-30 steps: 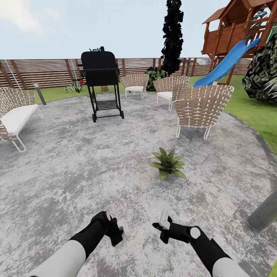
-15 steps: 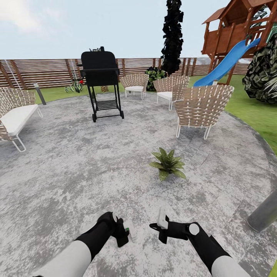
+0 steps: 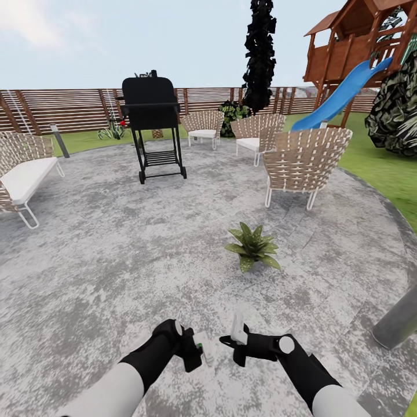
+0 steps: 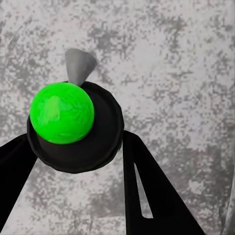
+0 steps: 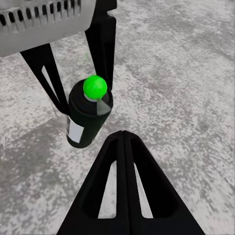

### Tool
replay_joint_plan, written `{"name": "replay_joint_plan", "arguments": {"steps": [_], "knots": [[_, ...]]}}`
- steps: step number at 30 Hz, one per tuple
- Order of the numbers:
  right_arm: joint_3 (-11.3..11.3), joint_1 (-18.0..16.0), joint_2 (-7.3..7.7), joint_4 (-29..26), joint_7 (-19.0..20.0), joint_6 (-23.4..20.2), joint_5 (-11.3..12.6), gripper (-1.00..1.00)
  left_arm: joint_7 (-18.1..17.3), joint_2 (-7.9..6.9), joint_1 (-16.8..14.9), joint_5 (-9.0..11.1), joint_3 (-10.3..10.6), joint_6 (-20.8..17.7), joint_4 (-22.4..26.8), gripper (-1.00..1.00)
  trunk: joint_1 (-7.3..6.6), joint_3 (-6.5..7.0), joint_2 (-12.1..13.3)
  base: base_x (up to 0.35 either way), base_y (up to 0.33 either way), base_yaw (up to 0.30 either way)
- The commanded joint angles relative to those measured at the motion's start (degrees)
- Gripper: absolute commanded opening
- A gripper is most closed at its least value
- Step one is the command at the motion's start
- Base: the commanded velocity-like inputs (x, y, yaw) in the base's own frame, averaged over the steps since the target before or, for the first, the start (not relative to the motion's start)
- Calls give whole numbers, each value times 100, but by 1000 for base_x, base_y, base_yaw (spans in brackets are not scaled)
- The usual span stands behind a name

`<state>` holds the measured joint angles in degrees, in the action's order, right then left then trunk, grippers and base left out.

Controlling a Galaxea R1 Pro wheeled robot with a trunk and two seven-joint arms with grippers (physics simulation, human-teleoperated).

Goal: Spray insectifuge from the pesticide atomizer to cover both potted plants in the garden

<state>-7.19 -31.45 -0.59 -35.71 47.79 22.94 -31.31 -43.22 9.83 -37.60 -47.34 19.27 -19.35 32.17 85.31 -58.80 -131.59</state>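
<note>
Left gripper [image 3: 200, 353] is clamping the atomizer [image 5: 87, 117], a glossy dark bottle with a white label, green ball cap and grey cone nozzle. Right gripper [image 3: 231, 341] is pointing at it, fingers pressed together (holding nothing). One plant [image 3: 252, 247] is sitting at one o'clock on the mottled patio [image 3: 116, 255].

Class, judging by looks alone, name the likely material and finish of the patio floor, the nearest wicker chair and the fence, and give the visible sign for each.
Patio floor: looks like stone or concrete, matte, from its mottled grey blotches.
Nearest wicker chair: seems to be woven tan strapping on a thin white frame, perhaps painted metal; open lattice shows.
Fence: looks like brown wood, from horizontal slats with gaps.
</note>
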Motion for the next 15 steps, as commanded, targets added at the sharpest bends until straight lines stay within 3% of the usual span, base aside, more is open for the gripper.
{"name": "replay_joint_plan", "arguments": {"steps": [1,15], "knots": [[7,-2,-19,-6,2,26,-46,-100,-32,-4,-2,-31,12,-31,14,-100,-1,-5,-2,0,0,0],[12,-32,-55,-129,12,-438,-25,-100,-46,-28,-10,-42,25,-10,89,-100,-1,-5,-2,0,0,0]]}}
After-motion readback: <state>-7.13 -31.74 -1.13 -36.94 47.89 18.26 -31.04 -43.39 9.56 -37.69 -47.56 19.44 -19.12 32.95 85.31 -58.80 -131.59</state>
